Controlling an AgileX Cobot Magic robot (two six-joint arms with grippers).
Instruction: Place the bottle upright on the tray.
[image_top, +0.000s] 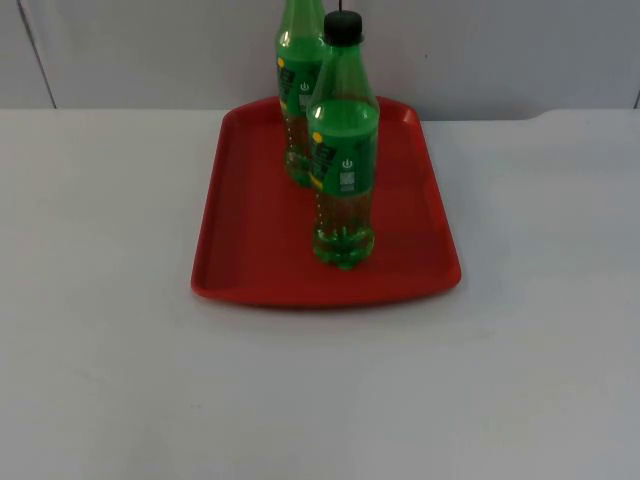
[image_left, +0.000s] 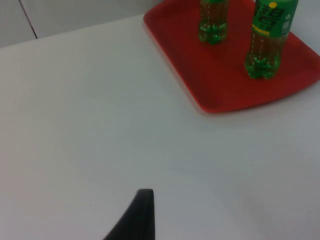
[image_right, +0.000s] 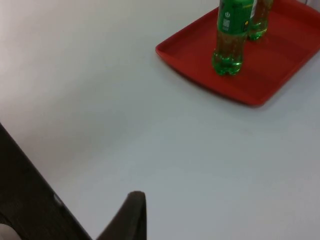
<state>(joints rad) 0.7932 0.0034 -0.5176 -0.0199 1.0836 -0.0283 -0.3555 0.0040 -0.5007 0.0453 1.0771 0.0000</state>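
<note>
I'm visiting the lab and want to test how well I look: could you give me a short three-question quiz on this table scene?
1. True or false: both green bottles stand upright on the red tray.
2. Which bottle shows a black cap in the top view? A) the nearer one B) the farther one C) neither
3. Fill in: the tray rests on a ____ table.

Key:
1. True; nearer bottle, farther bottle.
2. A; the farther bottle's top is cut off by the picture edge.
3. White. Both grippers hang over bare table away from the tray, left fingertip, right fingertip.
</note>
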